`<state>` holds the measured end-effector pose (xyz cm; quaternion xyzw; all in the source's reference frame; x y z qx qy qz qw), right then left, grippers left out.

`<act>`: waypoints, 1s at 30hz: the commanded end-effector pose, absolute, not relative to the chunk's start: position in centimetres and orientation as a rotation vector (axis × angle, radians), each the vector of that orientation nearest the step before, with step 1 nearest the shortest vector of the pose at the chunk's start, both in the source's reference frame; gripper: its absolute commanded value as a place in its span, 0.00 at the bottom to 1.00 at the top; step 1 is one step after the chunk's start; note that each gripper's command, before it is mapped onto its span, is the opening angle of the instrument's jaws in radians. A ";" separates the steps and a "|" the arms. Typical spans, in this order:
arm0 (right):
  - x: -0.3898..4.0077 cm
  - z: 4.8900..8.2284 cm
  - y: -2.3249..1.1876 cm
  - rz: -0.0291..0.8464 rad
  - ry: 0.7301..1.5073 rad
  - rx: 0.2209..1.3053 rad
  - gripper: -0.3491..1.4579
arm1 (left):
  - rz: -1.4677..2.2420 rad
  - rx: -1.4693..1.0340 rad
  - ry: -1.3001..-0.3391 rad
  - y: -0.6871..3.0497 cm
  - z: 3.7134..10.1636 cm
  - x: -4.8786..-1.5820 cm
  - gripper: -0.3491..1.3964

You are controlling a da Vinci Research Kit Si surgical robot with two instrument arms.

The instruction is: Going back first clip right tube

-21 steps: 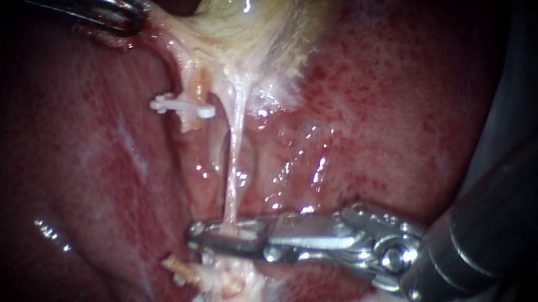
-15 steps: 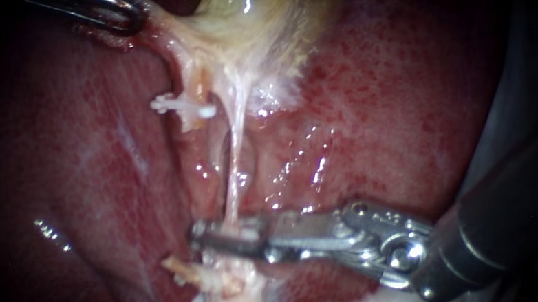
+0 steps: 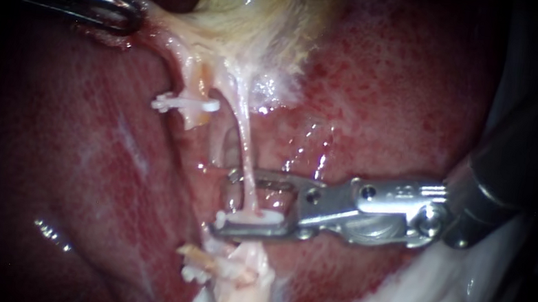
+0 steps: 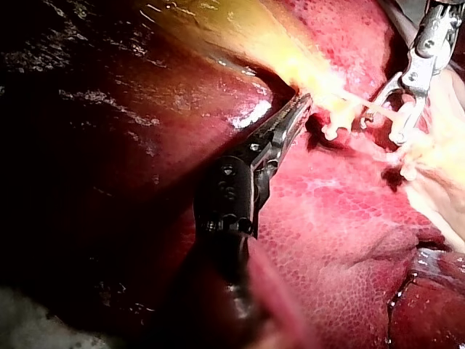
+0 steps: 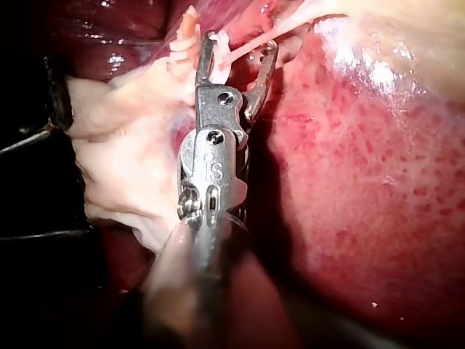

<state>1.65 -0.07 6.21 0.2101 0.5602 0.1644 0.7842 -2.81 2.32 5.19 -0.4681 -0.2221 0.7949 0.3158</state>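
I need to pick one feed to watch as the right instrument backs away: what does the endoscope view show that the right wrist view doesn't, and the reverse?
Only the endoscope view: the left instrument, jaws shut on pale tissue, and the clip on the left tube.
Only the right wrist view: the right instrument seen from behind, lengthwise along its shaft.
Both: its jaws open, the right tube passing between them, a white clip on that tube, and the liver.
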 end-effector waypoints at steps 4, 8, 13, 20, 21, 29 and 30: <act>1.50 6.08 -0.03 0.316 1.225 0.480 0.47 | 2.094 -1.234 -0.586 2.32 5.20 -2.81 0.00; 1.44 6.01 -0.09 0.289 1.231 0.511 0.47 | 2.094 -1.234 -0.586 2.32 5.21 -2.81 0.00; 1.45 5.94 -0.18 0.248 1.248 0.555 0.47 | 2.094 -1.234 -0.586 2.33 5.21 -2.80 0.00; 1.49 5.93 -0.25 0.218 1.260 0.558 0.47 | 2.094 -1.234 -0.587 2.33 5.21 -2.80 0.00; 1.49 5.94 -0.24 0.226 1.260 0.547 0.47 | 2.094 -1.234 -0.587 2.33 5.21 -2.79 0.00; 1.24 5.91 -0.13 0.191 1.179 0.450 0.47 | 2.094 -1.234 -0.587 2.33 5.21 -2.79 0.00; 1.21 5.89 -0.11 0.182 1.171 0.440 0.47 | 2.094 -1.234 -0.587 2.33 5.22 -2.79 0.00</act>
